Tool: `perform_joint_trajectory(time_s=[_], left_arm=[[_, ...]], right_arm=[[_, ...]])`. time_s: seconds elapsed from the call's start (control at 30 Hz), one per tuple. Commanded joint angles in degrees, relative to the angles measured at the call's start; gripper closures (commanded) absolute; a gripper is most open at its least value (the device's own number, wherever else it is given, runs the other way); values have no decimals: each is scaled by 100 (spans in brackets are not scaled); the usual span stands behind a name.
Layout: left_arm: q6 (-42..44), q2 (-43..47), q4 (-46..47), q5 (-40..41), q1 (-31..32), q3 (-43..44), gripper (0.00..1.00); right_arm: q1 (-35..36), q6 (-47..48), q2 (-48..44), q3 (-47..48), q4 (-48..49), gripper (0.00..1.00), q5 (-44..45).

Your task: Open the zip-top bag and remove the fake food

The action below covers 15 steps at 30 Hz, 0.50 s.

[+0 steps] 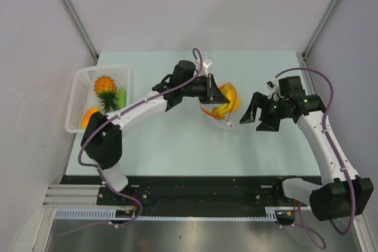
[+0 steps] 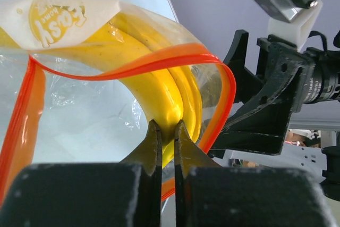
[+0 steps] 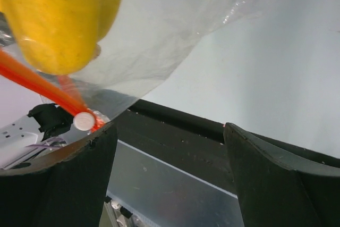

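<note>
The left claw [image 2: 164, 127] pinches a yellow plastic toy banana [image 2: 159, 91] inside the open clear, orange-zipped plastic bag [image 2: 74, 104], seemingly to extract it, while the right claw [image 1: 256, 119] gapes wide nearby.

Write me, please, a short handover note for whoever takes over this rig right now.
Left gripper: shut on the bananas, inside the open mouth of the zip-top bag.
Right gripper: open, empty, beside the bag.
Done: bag unzipped; pineapple, green piece and orange piece lie in the white basket.
Left: pull the bananas clear of the bag, probably into the basket.
</note>
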State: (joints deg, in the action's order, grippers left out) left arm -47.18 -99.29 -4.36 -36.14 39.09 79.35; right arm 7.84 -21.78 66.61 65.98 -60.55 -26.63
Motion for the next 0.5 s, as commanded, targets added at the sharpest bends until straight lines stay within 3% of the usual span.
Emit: perform_joint_trajectory(time_s=[0.0,0.2,0.3,0.47], left_arm=[[59,664,-353,326,-16,396,100],[-325,1042,-487,932,107,397,100],[-782,1166,-23,1171,204,117,100],[-977,1052,76,1144,336,194,100]], right_arm=[[148,-1,-78,521,386,14,-334],[841,-125,-122,960,729,9,-106],[1219,-142,-122,996,992,8,131],[1598,-169,27,1040,1143,12,395]])
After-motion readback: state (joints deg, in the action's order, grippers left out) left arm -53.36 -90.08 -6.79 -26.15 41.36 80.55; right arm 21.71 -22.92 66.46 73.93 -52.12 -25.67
